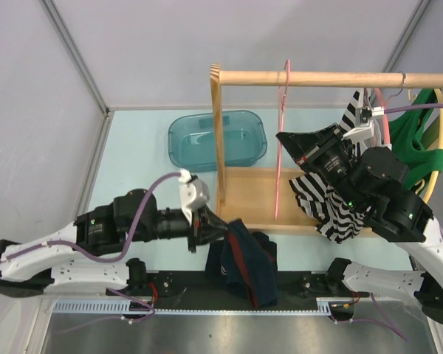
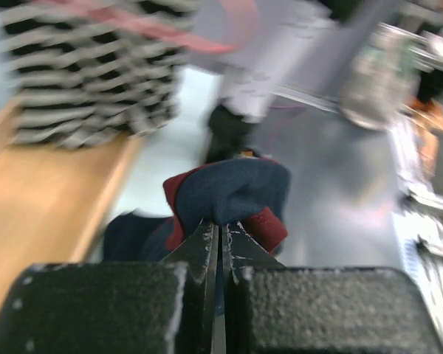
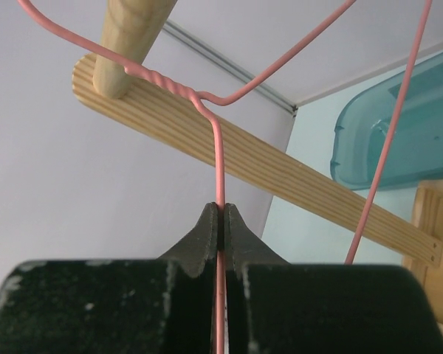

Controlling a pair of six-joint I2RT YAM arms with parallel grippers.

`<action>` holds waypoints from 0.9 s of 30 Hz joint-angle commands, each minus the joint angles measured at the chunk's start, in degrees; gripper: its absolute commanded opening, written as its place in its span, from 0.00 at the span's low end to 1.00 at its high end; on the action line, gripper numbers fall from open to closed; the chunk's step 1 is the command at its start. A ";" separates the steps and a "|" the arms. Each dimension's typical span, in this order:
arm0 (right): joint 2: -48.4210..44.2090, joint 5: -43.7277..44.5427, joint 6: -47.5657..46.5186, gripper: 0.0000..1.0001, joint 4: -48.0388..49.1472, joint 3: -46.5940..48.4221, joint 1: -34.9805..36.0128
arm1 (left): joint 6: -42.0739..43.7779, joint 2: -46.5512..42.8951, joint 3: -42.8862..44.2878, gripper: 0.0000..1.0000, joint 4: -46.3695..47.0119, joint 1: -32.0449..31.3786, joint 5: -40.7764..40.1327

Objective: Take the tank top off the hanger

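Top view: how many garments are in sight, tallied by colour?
navy-red top: 1
striped garment: 1
green garment: 1
Total: 3

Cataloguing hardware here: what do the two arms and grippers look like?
Both the left arm and right arm have white shells with black joints and a purple cable. The left gripper and right gripper have black, tapered, rough-textured fingers.
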 commanded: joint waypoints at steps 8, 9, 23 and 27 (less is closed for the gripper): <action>-0.65 5.94 -2.53 0.00 1.78 0.94 -0.40 | -3.58 -0.93 1.97 0.00 -16.57 20.91 -3.71; -1.00 5.94 -2.53 0.00 1.35 0.85 -0.40 | -4.28 -1.81 2.06 0.00 -17.19 21.62 -4.42; -3.38 5.15 -1.21 0.00 -1.12 -5.21 -0.93 | -1.47 5.55 23.31 0.00 -28.27 52.72 -15.15; -3.64 4.36 -1.39 0.00 -1.38 -5.83 -0.93 | 0.28 10.65 32.19 0.00 -29.24 55.72 -18.65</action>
